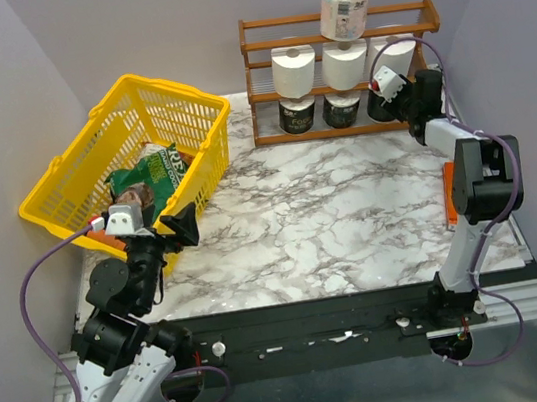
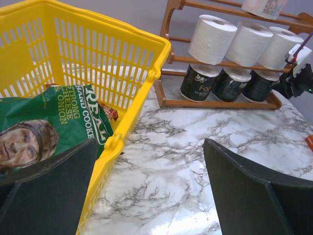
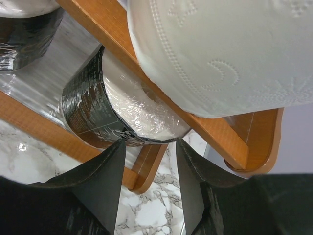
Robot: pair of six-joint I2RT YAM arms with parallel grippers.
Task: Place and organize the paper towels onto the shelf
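My right gripper (image 3: 150,149) stands partly open and empty, its tips just short of the shelf's bottom tier, at the upper right of the overhead view. The paper towels (image 1: 344,63) should handle light and soft. The embossed paper ought to grip well but crush under a hard squeeze, so I would take one across its round body at mid-height, gently. I count three bare white rolls side by side on the middle tier and one printed-wrapper roll (image 1: 345,6) perched on end on the top rails. It probably has slicker film and a less steady seat. Three dark-wrapped rolls (image 1: 297,114) fill the bottom tier of the one shelf (image 1: 266,48). At left, one yellow basket (image 1: 66,196) holds a green snack bag (image 1: 148,173). My left gripper (image 2: 150,147) hangs wide open and empty over the worktop (image 1: 331,212).
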